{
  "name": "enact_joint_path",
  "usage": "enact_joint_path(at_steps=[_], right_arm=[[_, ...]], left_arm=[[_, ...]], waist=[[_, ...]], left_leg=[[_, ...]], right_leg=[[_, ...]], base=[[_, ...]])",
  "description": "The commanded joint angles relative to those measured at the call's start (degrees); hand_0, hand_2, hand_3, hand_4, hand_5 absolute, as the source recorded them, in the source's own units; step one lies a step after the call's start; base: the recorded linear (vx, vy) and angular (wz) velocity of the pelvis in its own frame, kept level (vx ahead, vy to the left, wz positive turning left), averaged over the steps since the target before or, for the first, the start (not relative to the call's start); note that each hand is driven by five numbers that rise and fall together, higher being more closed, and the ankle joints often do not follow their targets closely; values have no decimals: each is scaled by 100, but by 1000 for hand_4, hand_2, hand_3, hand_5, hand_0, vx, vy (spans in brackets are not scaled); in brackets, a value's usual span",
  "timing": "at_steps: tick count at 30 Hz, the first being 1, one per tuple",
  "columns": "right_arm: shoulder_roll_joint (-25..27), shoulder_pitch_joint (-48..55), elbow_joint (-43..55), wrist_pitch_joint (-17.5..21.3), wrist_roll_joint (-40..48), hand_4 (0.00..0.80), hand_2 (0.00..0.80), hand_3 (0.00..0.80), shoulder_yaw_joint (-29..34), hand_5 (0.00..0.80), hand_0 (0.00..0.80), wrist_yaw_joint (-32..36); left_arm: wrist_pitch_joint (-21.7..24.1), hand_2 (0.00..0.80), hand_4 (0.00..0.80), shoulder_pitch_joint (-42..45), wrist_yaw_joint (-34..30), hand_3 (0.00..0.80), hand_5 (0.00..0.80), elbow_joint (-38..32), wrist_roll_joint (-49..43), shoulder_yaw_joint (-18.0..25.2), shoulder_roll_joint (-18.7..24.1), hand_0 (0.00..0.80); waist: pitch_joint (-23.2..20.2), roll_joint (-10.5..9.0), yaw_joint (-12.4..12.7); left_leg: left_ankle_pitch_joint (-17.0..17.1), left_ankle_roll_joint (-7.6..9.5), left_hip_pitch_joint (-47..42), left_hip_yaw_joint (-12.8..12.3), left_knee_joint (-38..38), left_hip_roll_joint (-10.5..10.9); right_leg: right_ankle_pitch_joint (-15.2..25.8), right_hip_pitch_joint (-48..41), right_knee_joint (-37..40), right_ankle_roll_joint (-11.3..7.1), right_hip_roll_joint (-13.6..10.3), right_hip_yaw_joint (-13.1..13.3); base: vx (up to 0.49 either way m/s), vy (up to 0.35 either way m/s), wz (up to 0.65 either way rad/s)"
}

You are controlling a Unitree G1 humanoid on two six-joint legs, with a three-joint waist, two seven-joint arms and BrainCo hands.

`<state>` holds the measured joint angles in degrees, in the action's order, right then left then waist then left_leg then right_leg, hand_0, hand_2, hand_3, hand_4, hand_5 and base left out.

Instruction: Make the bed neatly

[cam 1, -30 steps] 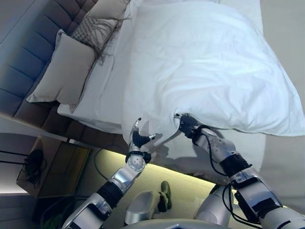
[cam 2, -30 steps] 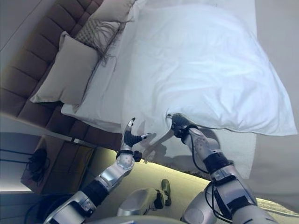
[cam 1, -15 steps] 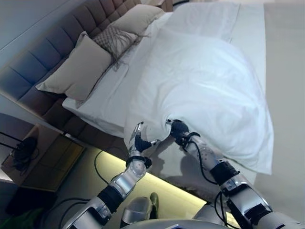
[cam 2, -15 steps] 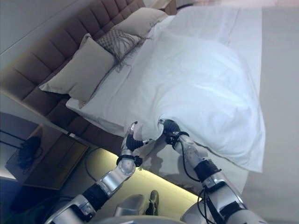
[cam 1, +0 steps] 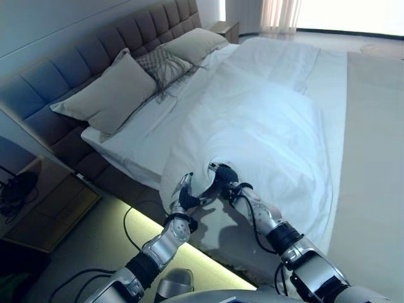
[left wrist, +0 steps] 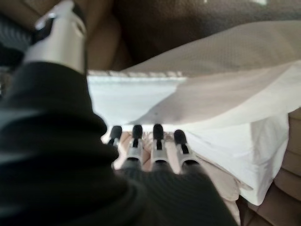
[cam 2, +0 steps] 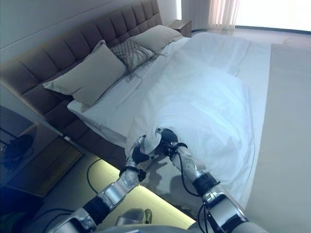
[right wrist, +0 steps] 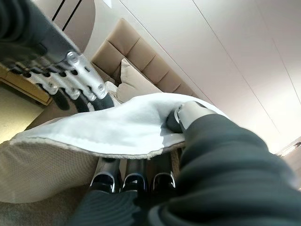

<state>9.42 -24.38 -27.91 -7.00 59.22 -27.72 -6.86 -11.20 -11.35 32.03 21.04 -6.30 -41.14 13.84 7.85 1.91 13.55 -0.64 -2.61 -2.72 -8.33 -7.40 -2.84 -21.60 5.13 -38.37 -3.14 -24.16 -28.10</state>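
Duvet (cam 1: 265,126): white, spread along the bed (cam 1: 142,136), near edge bunched at the bedside. Lower and flatter than a second ago, when it billowed.
Right hand (cam 1: 225,177): clenched on the duvet edge.
Left hand (cam 1: 187,197): fingers straight under the hem, now close beside the right.
Pillows (cam 1: 110,95): at the headboard.
Judgement: spreading mostly done; smoothing remains.

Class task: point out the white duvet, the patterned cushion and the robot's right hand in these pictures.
white duvet (cam 1: 265,120): left eye view, its broad top.
patterned cushion (cam 1: 162,63): left eye view, its face.
right hand (cam 1: 225,176): left eye view, its dark back.
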Motion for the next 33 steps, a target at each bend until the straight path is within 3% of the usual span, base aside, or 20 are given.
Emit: enact_joint_path(at_steps=[1, 10, 15, 20, 28, 33], right_arm=[[-774, -790, 344, 556, 321, 800, 800, 800, 108, 800, 800, 435], [-817, -630, 331, 850, 697, 800, 800, 800, -104, 800, 800, 512], [-874, -647, 166, 820, 913, 800, 800, 800, -217, 800, 800, 572], [-777, -595, 191, 363, 972, 800, 800, 800, -99, 800, 800, 502], [-419, -478, 624, -648, 670, 800, 800, 800, 233, 800, 800, 342], [-283, -436, 896, -1015, 496, 800, 800, 800, 330, 800, 800, 256]], left_arm=[[-155, 0, 0, -272, 234, 0, 0, -530, -660, -400, 189, 0], [-78, 0, 0, -418, 481, 0, 0, -533, -1468, -248, 387, 0], [-366, 0, 0, -748, 552, 0, 0, -389, -1285, -191, 310, 0], [-647, 0, 0, -866, 703, 0, 0, -518, -535, -4, 192, 0], [-650, 0, 0, -840, 605, 0, 0, -762, -150, 188, 86, 0], [-536, 0, 0, -922, 624, 0, 0, -765, 265, 231, -48, 0]], waist=[[78, -315, 196], [156, -467, 267], [71, -463, 200], [-150, -328, 28], [-284, 72, -294], [-284, 313, -447]], left_leg=[[238, -82, -11, 253, 42, -385], [276, -161, -49, 221, 20, -589], [350, -199, -191, 219, 123, -632], [391, -214, -399, 183, 352, -564], [482, -214, -492, 92, 650, -316], [555, -203, -441, 57, 775, -185]], right_leg=[[3231, -1138, 3215, -1085, -406, -158], [3187, -1204, 3226, -1081, -298, -173], [3161, -1294, 3228, -1087, -233, -146], [3083, -1383, 3248, -1089, -206, -151], [3033, -1245, 3189, -1126, -409, -86], [3027, -1094, 3163, -1151, -511, 20]], base=[[36, -97, 3], [42, -82, 0], [112, 12, 5], [104, 140, -1], [9, 237, -1], [-33, 176, -8]])
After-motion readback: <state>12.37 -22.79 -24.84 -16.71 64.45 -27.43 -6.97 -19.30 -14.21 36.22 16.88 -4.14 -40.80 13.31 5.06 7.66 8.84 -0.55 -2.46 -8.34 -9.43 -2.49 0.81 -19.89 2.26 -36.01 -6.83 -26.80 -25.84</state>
